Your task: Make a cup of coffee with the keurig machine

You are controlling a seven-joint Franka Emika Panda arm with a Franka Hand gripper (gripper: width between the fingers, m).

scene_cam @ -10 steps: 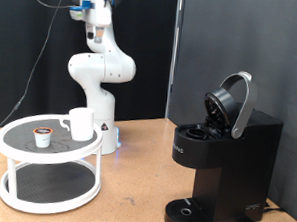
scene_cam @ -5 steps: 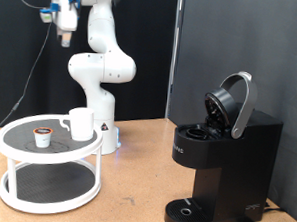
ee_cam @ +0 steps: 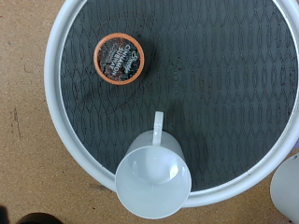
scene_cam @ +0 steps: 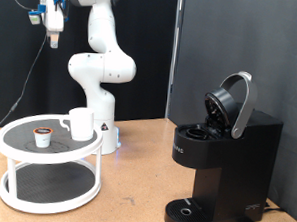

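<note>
The white cup (scene_cam: 80, 123) stands on the top tier of the white round tray stand (scene_cam: 16, 149), with a small coffee pod (scene_cam: 43, 137) beside it. The black keurig machine (scene_cam: 221, 165) stands at the exterior view's right with its lid (scene_cam: 232, 103) raised. My gripper (scene_cam: 52, 36) hangs high near the exterior view's top left, far above the tray, pointing down and holding nothing. The wrist view looks straight down on the cup (ee_cam: 154, 175), the pod (ee_cam: 119, 58) and the tray's rim (ee_cam: 65, 121); my fingers do not show there.
The arm's white base (scene_cam: 102, 74) stands behind the tray stand on the wooden table (scene_cam: 134, 195). A black curtain backs the scene. The machine's round drip base (scene_cam: 188, 208) has nothing on it.
My gripper has swung across the exterior view's top towards the left, ending high above the tray stand. The cup, the pod and the machine have not moved.
</note>
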